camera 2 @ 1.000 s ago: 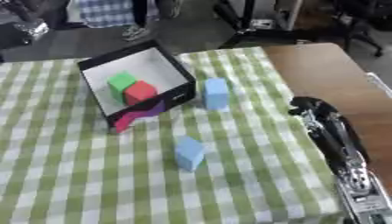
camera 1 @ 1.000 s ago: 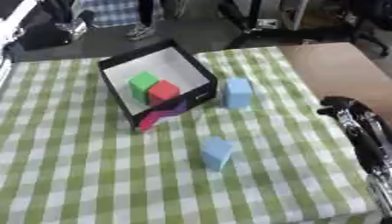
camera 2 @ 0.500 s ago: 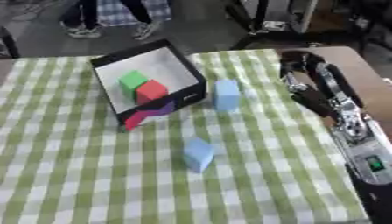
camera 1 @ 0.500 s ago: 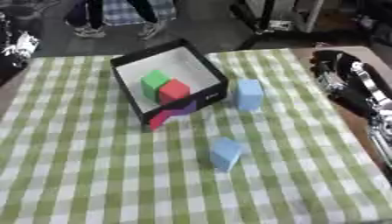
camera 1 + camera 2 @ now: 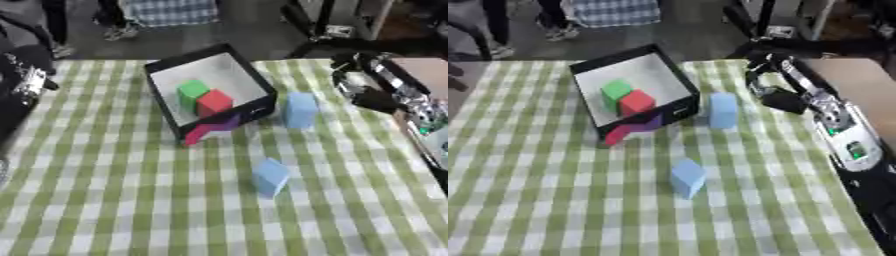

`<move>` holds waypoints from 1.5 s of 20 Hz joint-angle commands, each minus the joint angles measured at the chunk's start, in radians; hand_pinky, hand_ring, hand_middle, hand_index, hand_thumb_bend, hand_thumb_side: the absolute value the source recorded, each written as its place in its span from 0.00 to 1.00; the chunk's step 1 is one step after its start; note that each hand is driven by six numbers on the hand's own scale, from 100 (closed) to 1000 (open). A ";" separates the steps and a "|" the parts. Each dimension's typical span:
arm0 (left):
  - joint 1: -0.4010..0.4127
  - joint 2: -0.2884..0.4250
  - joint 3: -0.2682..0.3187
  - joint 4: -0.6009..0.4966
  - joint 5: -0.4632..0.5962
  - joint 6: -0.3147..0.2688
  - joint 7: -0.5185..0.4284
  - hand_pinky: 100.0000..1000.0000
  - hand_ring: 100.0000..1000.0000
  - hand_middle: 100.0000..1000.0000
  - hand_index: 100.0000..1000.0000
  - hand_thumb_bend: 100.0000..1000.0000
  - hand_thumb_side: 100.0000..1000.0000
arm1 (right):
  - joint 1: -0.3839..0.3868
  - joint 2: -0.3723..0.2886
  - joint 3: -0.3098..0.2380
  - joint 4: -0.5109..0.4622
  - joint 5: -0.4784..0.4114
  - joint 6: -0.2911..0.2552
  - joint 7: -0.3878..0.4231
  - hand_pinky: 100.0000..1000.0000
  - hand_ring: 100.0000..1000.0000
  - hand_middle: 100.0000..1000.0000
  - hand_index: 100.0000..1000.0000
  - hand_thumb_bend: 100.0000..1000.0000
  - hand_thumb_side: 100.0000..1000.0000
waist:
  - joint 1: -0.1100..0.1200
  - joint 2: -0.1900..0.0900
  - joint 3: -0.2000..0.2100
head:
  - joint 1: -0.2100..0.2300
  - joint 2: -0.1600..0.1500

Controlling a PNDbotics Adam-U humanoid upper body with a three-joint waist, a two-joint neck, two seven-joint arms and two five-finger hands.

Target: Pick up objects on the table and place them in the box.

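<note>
With right hand (image 5: 776, 90) near the upright blue block (image 5: 723, 110) — finger state unclear, holding nothing visible — approach from above, clear of the box (image 5: 677, 80).

Lab: checked tablecloth (image 5: 105, 200), equipment stands (image 5: 328, 20)

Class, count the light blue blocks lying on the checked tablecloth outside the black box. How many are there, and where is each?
2. One light blue block stands just right of the black box, near its front corner. The other light blue block lies nearer the camera, mid-cloth. None seems hidden.
</note>
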 commanded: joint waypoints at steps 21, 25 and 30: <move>0.031 -0.096 0.000 0.027 0.003 -0.009 -0.037 0.71 0.48 0.51 0.81 0.21 0.76 | -0.142 0.160 -0.091 0.328 0.474 -0.129 0.037 0.91 0.83 0.83 0.93 0.26 0.60 | 0.021 0.005 0.023 | -0.036 -0.002; 0.030 -0.099 -0.002 0.027 0.005 -0.010 -0.041 0.71 0.48 0.51 0.81 0.21 0.77 | -0.151 0.157 -0.104 0.346 0.489 -0.123 0.036 0.92 0.84 0.84 0.93 0.26 0.61 | 0.021 0.007 0.025 | -0.036 -0.002; 0.030 -0.102 -0.002 0.028 0.004 -0.010 -0.044 0.71 0.48 0.51 0.81 0.21 0.77 | -0.154 0.153 -0.120 0.347 0.499 -0.113 0.007 0.94 0.88 0.87 0.93 0.26 0.60 | 0.020 0.008 0.027 | -0.035 -0.002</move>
